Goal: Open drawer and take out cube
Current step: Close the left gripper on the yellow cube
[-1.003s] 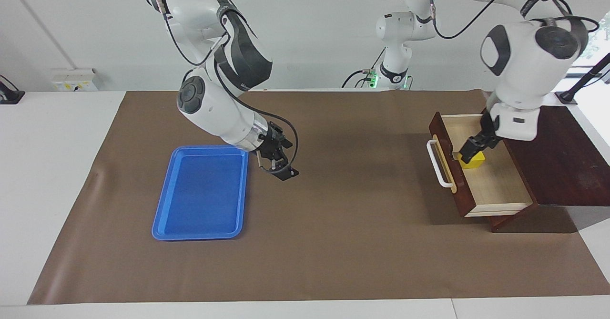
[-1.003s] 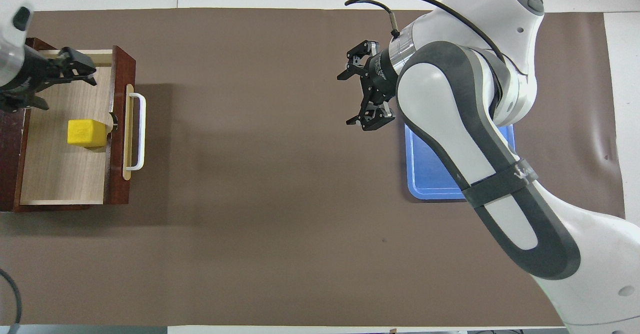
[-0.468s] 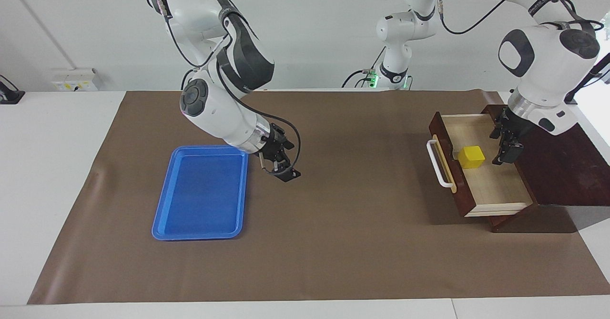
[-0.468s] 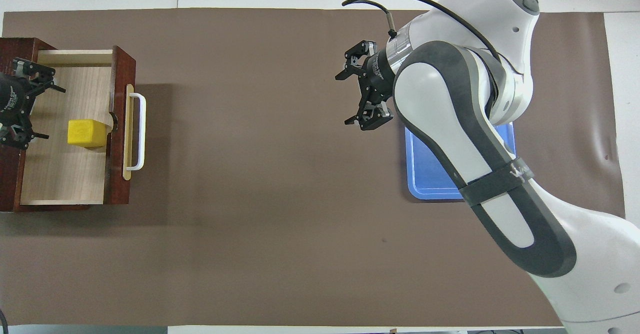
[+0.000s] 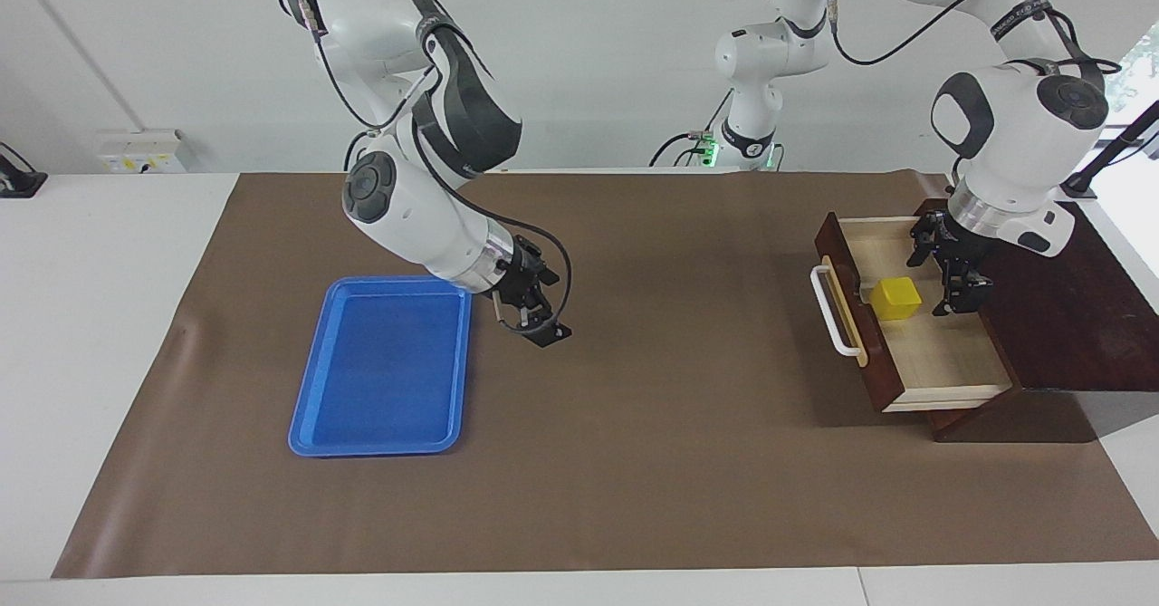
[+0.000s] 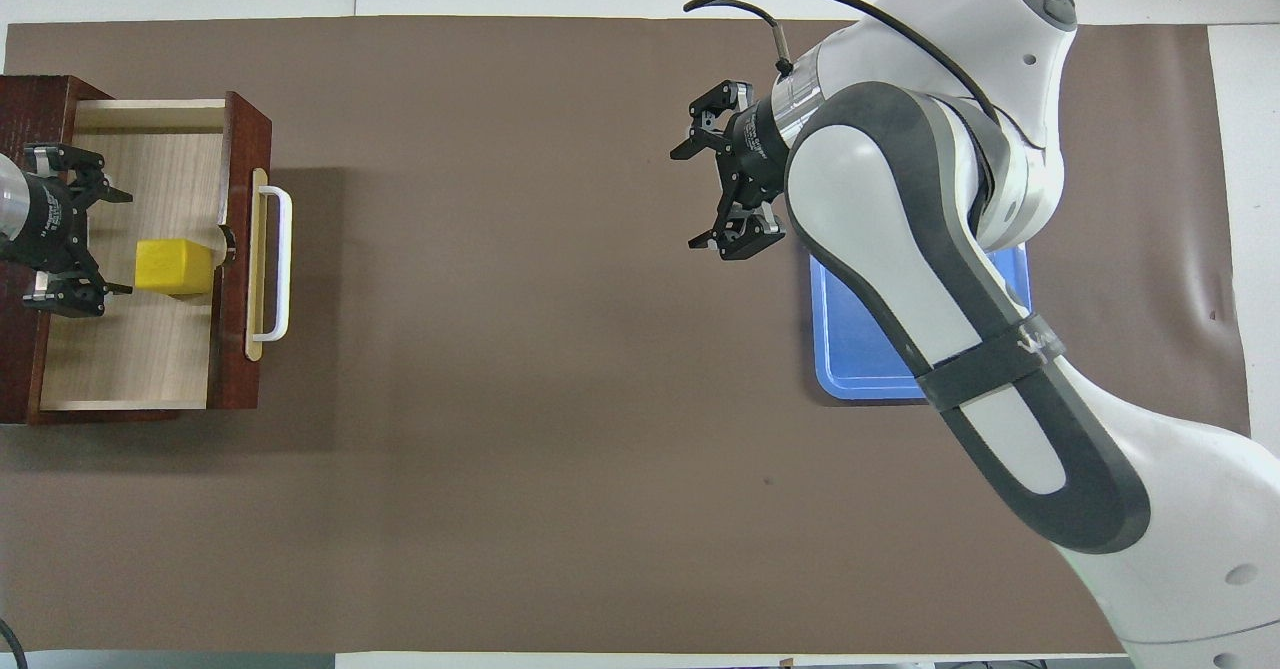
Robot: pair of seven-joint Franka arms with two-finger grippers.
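Inside the open drawer (image 5: 937, 352), the cube (image 5: 895, 298) lies just beside the spread-fingered left gripper (image 5: 949, 266) (right gripper (image 5: 530, 303), also spread, waits).

— What's the drawer (image 5: 942, 352) like?
— Pulled out of its dark wooden box (image 5: 1068, 316), with the yellow cube (image 5: 896, 298) lying inside near the white handle (image 5: 831, 309).
— And the left gripper (image 5: 951, 266)?
— Over the drawer beside the cube, fingers spread, holding nothing.
— The right gripper (image 5: 536, 307)?
— Waiting with fingers apart over the brown mat (image 5: 634, 443), next to the blue tray (image 5: 385, 366).
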